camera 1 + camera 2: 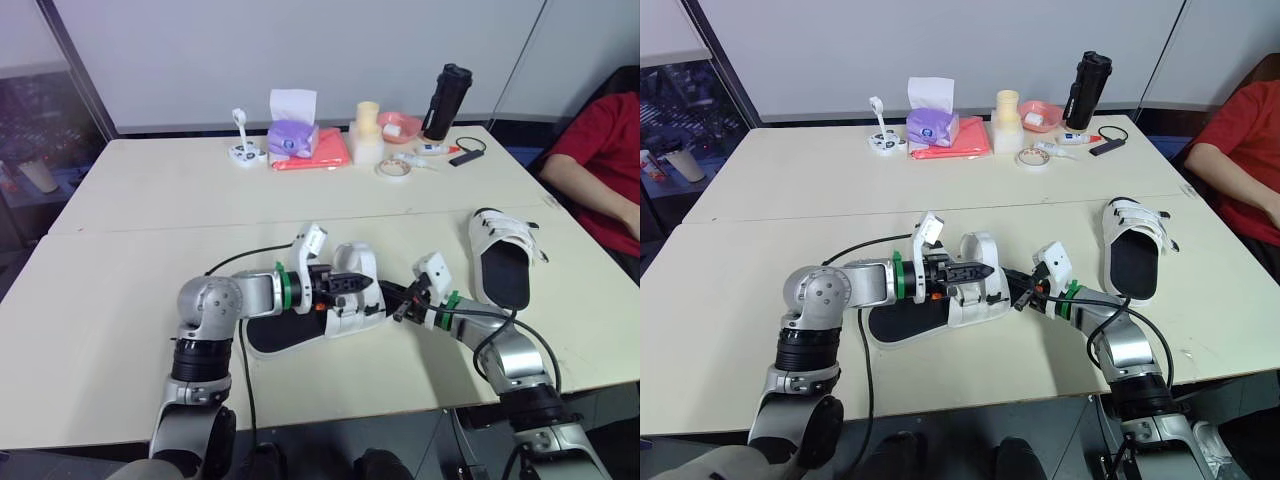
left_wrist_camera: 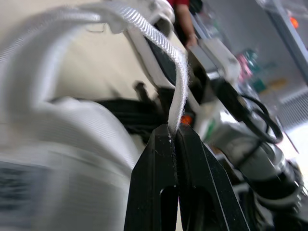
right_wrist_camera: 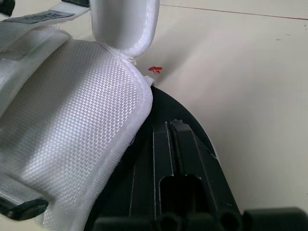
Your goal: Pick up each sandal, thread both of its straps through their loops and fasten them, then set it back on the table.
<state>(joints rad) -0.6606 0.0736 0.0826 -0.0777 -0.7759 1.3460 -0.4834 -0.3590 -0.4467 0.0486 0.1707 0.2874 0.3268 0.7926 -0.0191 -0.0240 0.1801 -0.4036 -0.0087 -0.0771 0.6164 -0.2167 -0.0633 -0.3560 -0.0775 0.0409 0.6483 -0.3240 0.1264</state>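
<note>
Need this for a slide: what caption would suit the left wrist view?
Left gripper pinching the end of a white sandal strap, fingers shut on it.

Bright, even light falls on the tabletop (image 1: 140, 200); shadows on it are soft and faint. In the left wrist view the white strap (image 2: 179, 86) is sharp at the fingertips, and the sandal fabric on the left is out of focus.

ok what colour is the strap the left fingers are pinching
White woven webbing; the strap in the left fingers shows best in the left wrist view.
</note>
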